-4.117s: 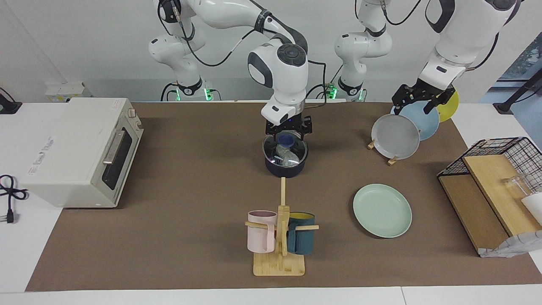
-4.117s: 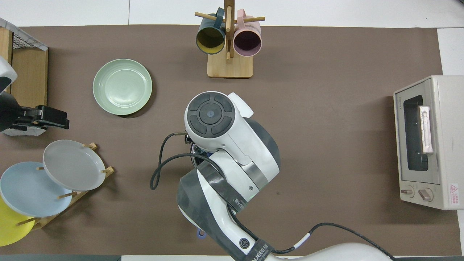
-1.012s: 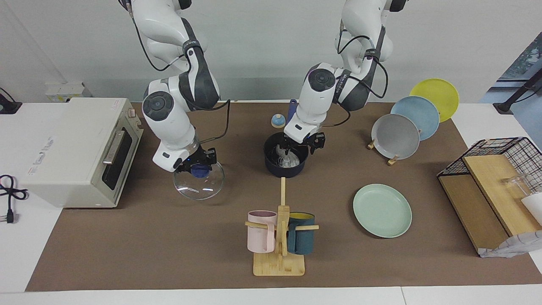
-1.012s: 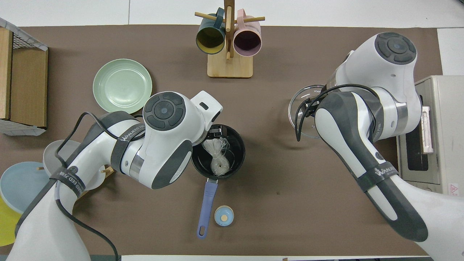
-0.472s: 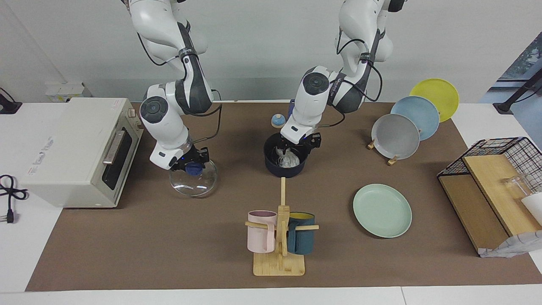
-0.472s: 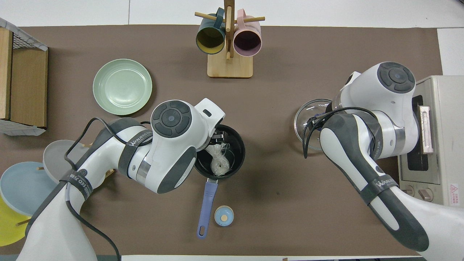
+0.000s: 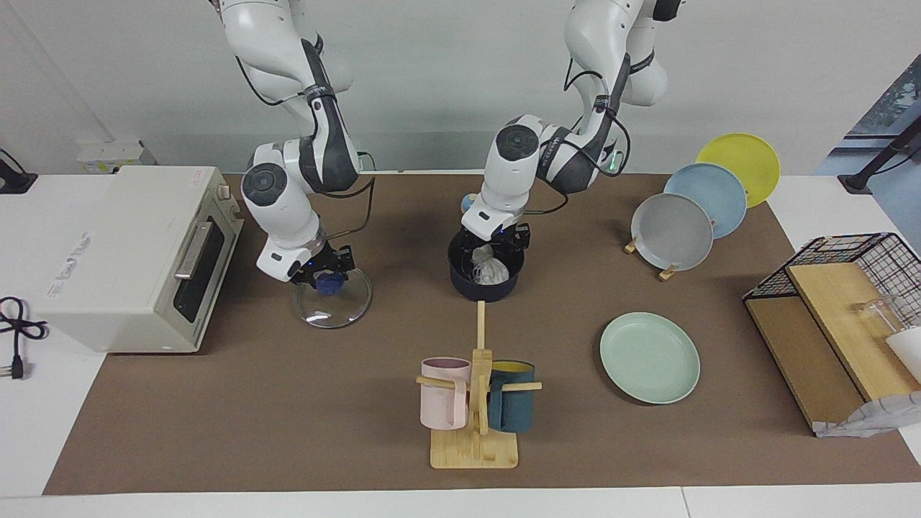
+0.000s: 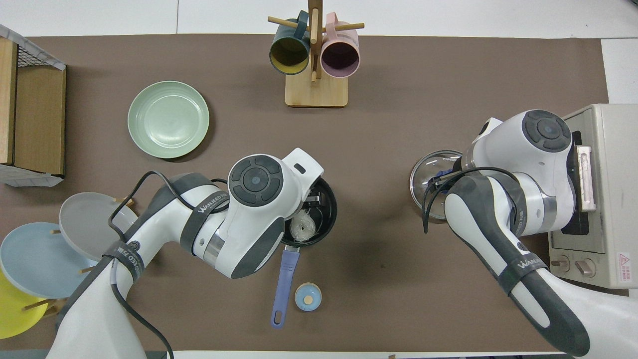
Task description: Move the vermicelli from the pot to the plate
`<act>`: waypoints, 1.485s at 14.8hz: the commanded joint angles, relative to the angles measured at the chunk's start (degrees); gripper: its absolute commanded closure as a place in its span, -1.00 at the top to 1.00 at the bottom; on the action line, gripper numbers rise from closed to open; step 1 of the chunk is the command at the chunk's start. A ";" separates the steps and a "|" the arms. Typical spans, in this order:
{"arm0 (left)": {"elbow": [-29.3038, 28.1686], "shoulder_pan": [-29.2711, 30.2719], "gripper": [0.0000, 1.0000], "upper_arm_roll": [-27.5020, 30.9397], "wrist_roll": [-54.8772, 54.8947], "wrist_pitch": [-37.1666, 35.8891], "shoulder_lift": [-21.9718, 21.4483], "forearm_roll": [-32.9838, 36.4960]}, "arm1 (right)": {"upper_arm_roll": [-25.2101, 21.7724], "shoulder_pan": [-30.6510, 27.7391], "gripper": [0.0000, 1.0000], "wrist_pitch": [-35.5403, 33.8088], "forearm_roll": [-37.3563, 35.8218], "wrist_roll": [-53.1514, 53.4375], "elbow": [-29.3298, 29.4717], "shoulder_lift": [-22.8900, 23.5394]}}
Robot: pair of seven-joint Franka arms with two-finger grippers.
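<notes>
Whitish vermicelli (image 7: 491,270) could get half-grabbed and dropped short of the plate (image 7: 650,357), since only loose strands are spanned by the wide-spread left gripper (image 7: 495,248) down in the pot (image 7: 464,284). Right gripper (image 7: 327,277) is parked at the glass lid (image 7: 338,308) beside the pot, and its grip can't be told.

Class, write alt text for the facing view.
The left pincer dips into the pot over the vermicelli, the mint plate bare. The right pincer sits at the glass lid on the table near the oven.
</notes>
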 commanded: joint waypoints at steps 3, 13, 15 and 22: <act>-0.87 -1.56 1.00 1.05 -0.86 2.53 1.00 -0.67 | 0.44 -0.68 1.00 -1.03 1.58 -1.65 1.59 -1.37; 1.06 -0.87 -1.00 1.49 -0.07 -0.44 -0.48 -0.14 | -0.87 -4.89 1.00 -30.38 -3.25 0.54 24.62 -5.58; 4.91 0.89 -1.00 1.49 0.63 -7.97 -3.12 -0.14 | -1.92 -5.50 1.00 -35.29 -3.25 0.81 28.47 -5.86; 28.47 17.38 -1.00 1.58 13.44 -35.07 -3.67 -3.66 | -2.19 -6.74 1.00 -42.35 -5.80 0.81 31.41 -6.46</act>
